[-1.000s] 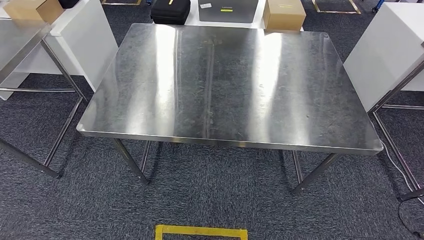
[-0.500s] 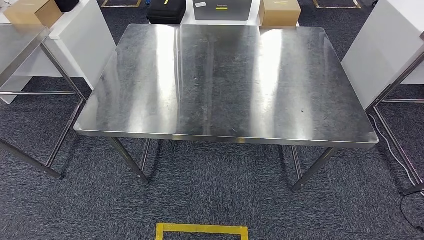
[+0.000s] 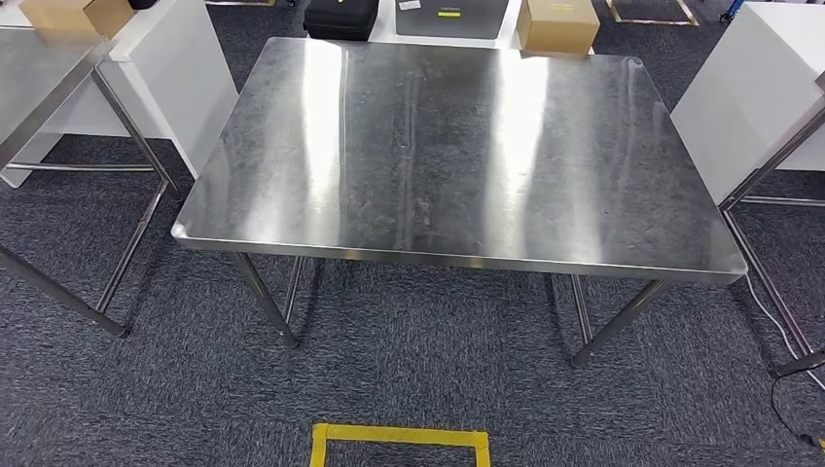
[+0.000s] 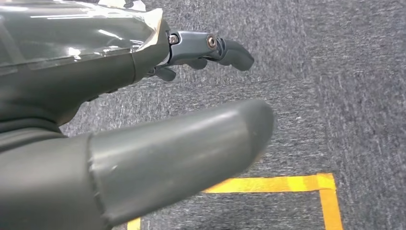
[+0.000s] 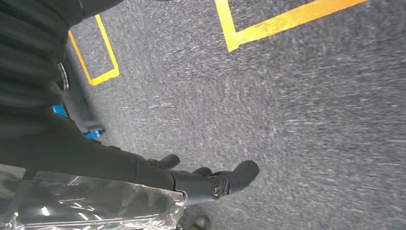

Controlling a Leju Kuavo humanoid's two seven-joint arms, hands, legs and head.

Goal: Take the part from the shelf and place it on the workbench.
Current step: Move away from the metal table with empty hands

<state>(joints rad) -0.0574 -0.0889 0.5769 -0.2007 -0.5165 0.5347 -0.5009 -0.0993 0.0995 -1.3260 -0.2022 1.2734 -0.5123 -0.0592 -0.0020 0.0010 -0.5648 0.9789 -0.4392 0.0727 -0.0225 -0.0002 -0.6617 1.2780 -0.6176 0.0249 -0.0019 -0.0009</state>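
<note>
Hanging over dark grey carpet (image 3: 409, 389), the left hand (image 4: 143, 120) holds nothing: its thick thumb and darker fingers (image 4: 225, 48) lie apart, with yellow floor tape (image 4: 287, 183) below them. The right hand (image 5: 201, 179) likewise hangs above the carpet, fingers spread and loosely curved, grasping nothing; more yellow tape lines cross the floor beyond it.

From the head view, a yellow taped rectangle (image 3: 399, 438) marks the carpet nearest the robot. Just beyond it stands the workbench (image 3: 457, 156), a stainless steel table on steel legs, its top showing bright reflections and scuffing. A second steel table (image 3: 39, 78) stands to the left, and a steel frame (image 3: 769, 185) to the right, each beside a white cabinet.

Behind the workbench's far edge sit a black case (image 3: 340, 17), a dark grey box (image 3: 450, 17) bearing a small label, and a cardboard box (image 3: 557, 24). Another cardboard box (image 3: 76, 14) rests at the far left. Where the part lies cannot be told from these views.
</note>
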